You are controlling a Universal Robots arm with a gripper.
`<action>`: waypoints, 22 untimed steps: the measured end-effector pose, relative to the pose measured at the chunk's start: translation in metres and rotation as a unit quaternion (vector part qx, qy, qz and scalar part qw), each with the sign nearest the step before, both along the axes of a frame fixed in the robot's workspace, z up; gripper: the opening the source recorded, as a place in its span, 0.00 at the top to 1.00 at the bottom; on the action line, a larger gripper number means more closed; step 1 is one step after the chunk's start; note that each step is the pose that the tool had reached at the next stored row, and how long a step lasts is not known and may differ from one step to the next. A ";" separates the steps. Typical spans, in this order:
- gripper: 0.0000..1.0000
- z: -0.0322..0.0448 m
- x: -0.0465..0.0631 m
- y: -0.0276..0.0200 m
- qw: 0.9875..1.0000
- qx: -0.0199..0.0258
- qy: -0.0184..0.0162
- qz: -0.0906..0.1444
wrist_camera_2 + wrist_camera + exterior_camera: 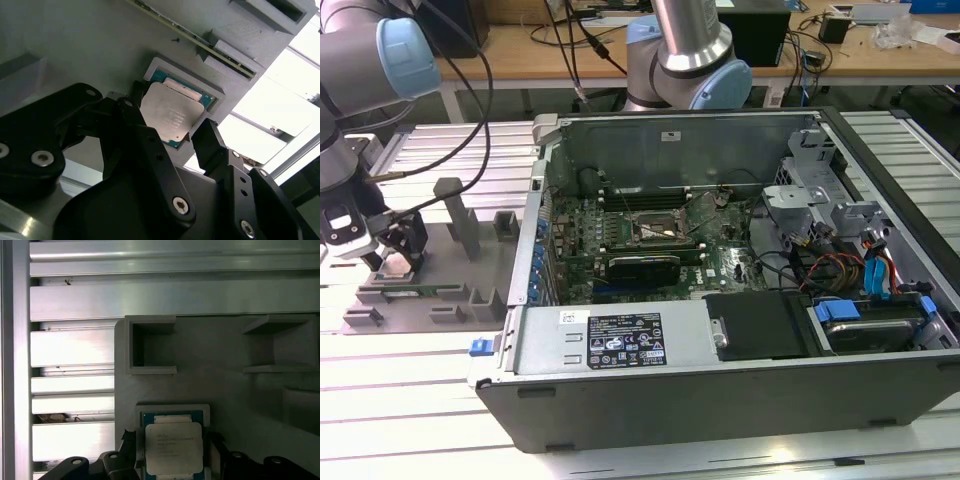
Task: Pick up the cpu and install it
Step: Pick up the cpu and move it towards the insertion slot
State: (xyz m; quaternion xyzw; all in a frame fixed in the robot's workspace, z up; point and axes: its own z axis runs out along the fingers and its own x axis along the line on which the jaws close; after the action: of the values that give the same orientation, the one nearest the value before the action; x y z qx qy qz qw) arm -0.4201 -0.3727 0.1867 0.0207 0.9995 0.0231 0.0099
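Exterior view: gripper [400,255] sat low over the grey fixture tray [445,270] on the exterior view's left, well apart from the socket [655,228] inside the open case [620,400]. Second wrist view: cpu [172,116] lay flat in that tray, fingers [206,142] spread either side, just beside its edges; contact not confirmable. First wrist view: same straddle, chip level in its pocket [172,407]. Likely light, rigid, slick on the metal lid, fragile underneath, so grip the two opposite edges, gently
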 end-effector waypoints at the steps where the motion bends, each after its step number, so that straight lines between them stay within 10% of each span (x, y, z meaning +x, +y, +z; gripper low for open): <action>1: 0.34 0.0000 0.001 0.0000 1.000 0.000 0.004 0.000; 22: 0.34 0.0021 0.003 0.0000 1.000 0.000 0.008 0.000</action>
State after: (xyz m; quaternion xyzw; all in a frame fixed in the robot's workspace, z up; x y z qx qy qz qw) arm -0.4166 -0.3727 0.1888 0.0209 0.9995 0.0230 0.0022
